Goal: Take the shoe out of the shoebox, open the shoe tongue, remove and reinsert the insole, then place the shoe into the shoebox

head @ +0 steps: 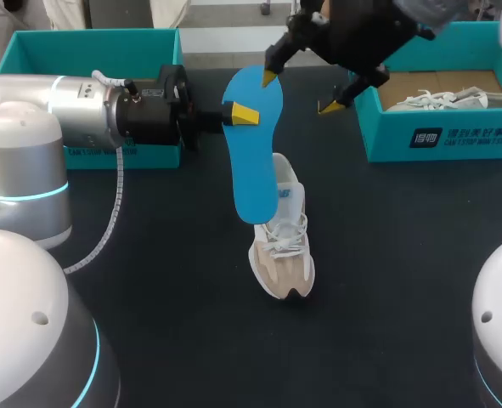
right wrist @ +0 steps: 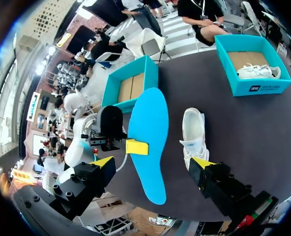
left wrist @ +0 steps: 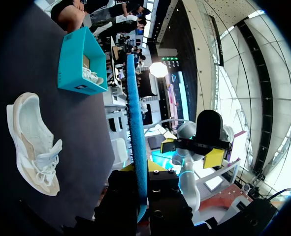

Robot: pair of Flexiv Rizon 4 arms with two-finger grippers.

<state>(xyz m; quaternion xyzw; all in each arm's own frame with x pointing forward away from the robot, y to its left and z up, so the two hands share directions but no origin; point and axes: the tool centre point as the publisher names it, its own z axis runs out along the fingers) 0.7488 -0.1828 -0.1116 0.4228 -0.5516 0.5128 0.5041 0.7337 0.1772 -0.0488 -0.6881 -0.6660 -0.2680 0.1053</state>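
Note:
A blue insole [head: 255,153] hangs in the air over the table, long axis pointing down toward the shoe. My left gripper [head: 240,113], coming in from the left, is shut on its edge near the upper end. In the left wrist view the insole [left wrist: 135,123] shows edge-on between that gripper's [left wrist: 141,179] fingers. The white and beige shoe [head: 283,246] lies on the dark table below the insole. My right gripper [head: 301,92] hovers open above the insole's top end, and in its own view the insole [right wrist: 150,132] lies ahead between the spread tips of the right gripper [right wrist: 152,163], untouched.
A teal shoebox [head: 442,140] at the back right holds another white shoe [head: 446,98]. A second teal shoebox [head: 30,47] stands at the back left behind my left arm. The table [head: 403,255] is dark and bare in front of the shoe.

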